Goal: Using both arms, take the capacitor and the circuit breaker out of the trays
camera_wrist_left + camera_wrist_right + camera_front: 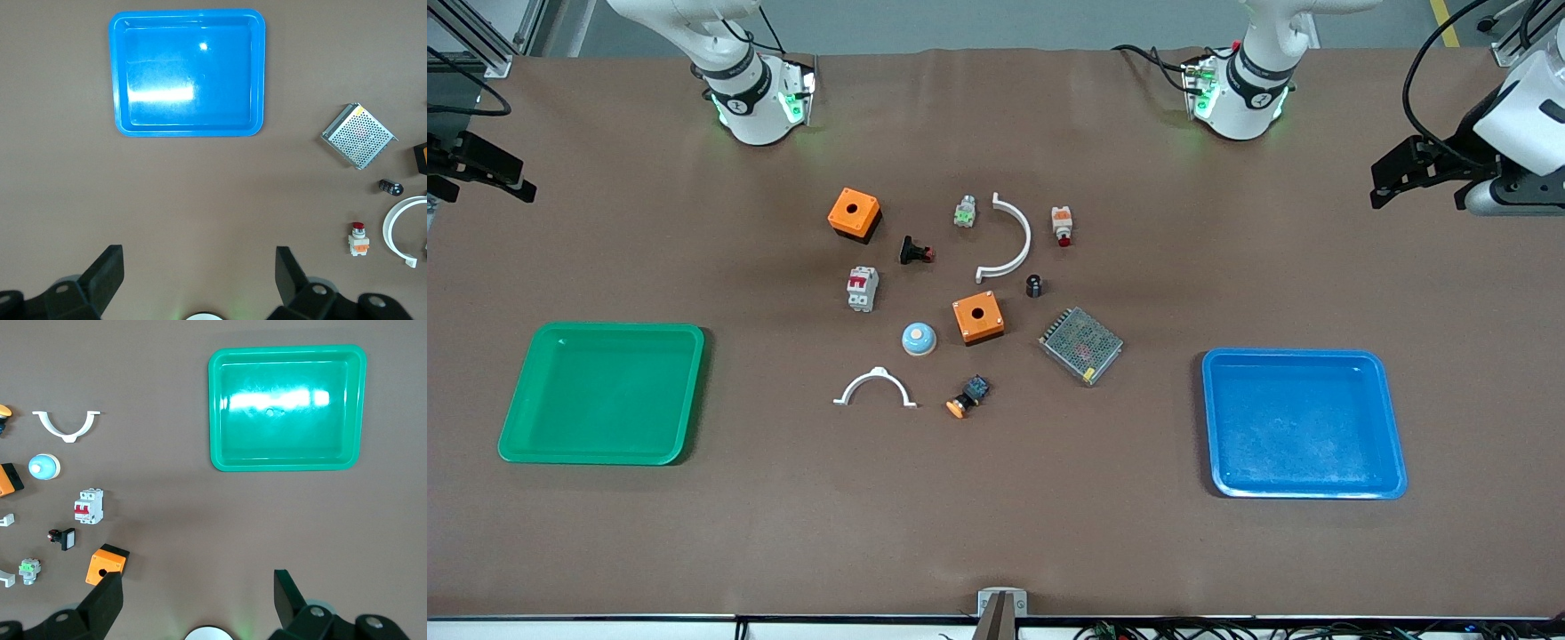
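I see both arms waiting: the left gripper (200, 283) and right gripper (199, 600) hang at their own ends of the table, fingers spread wide and empty. Mid-table, the capacitor (1034, 285) stands beside an orange box (977, 318). The breaker (862, 289) lies toward the right arm's end, farther from the front edge than the green tray (603, 392).

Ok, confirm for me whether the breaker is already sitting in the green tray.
No, the breaker lies on the bare table among the other parts, apart from the green tray, which holds nothing.
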